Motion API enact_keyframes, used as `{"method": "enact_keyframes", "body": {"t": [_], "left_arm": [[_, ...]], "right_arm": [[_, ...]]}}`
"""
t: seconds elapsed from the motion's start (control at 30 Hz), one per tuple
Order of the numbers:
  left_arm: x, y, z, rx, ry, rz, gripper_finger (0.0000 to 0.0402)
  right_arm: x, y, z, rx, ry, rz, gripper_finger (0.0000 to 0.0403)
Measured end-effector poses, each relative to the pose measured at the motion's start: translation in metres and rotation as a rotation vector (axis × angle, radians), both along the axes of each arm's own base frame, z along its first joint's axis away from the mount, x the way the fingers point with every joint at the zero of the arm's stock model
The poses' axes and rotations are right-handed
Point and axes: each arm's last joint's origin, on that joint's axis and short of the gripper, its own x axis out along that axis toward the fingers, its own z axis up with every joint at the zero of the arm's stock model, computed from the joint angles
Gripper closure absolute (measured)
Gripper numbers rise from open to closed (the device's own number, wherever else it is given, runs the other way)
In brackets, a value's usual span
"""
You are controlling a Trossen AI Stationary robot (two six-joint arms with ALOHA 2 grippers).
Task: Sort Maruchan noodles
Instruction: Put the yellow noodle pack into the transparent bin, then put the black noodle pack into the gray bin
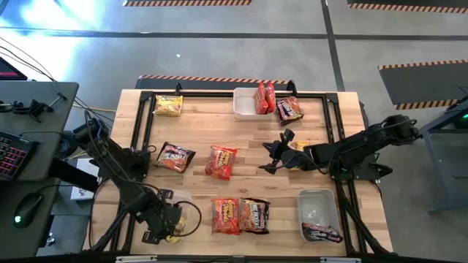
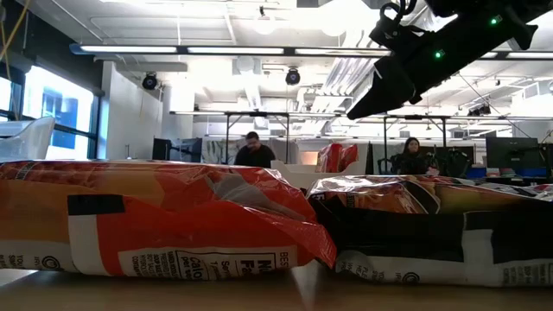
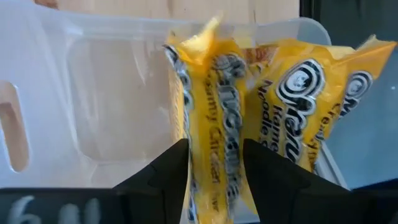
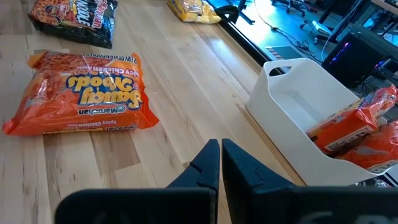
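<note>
The left arm reaches down to the near left corner of the pale wooden table (image 1: pixel 197 124), its left gripper (image 3: pixel 214 165) hanging over a clear rectangular plastic tub (image 3: pixel 93 99) there. Between its two dark fingers (image 3: pixel 168 171) stands a yellow crinkly noodle packet (image 3: pixel 211 124), upright on its edge inside the tub; the fingers sit on either side of the wrapper, but whether they press it or have let it loose cannot be told. A second yellow packet (image 3: pixel 311 93) leans just beside the first, in the same tub. The right arm stretches in from the right edge, low and nearly level over the table's middle, and its right gripper (image 4: pixel 221 162) points toward the left side with the claw closed tight and nothing in it. Ahead of it lies a flat orange packet (image 4: pixel 84 93) on the bare wood, and beside that stands a white plastic tub (image 4: pixel 298 106) at the far edge with red-orange packets (image 4: pixel 354 127) standing in it. A dark brown packet (image 1: pixel 289 109) lies just beside that tub, and a loose yellow packet (image 1: pixel 168 105) rests at the far left corner. Another dark packet (image 1: pixel 174 157) lies left of centre. Near the front edge an orange packet (image 1: pixel 226 215) and a dark one (image 1: pixel 254 215) lie side by side, touching. At the near right a third clear tub (image 1: pixel 316 204) holds a dark packet (image 1: pixel 322 233) at its near end.
</note>
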Motion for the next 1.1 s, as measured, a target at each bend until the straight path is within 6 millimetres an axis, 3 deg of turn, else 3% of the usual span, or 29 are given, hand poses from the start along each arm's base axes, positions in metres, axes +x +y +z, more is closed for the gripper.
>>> {"method": "enact_keyframes", "body": {"t": [0.33,0.63,0.83,1.1], "left_arm": [[0.001,-0.005,0.002,-0.086,0.044,0.048,0.0261],[0.000,0.000,0.018,-0.158,0.025,0.129,0.0270],[0.004,0.002,0.038,-0.190,-0.052,0.159,0.0270],[0.015,0.025,0.053,-0.128,-0.255,0.228,0.0286]], "right_arm": [[0.000,0.000,-0.001,-0.001,0.007,0.000,0.0402],[0.000,0.000,0.000,-0.002,0.007,0.000,0.0402],[0.000,0.000,-0.001,-0.004,0.009,0.001,0.0402],[0.000,0.001,-0.002,0.026,0.020,0.047,0.0402]]}}
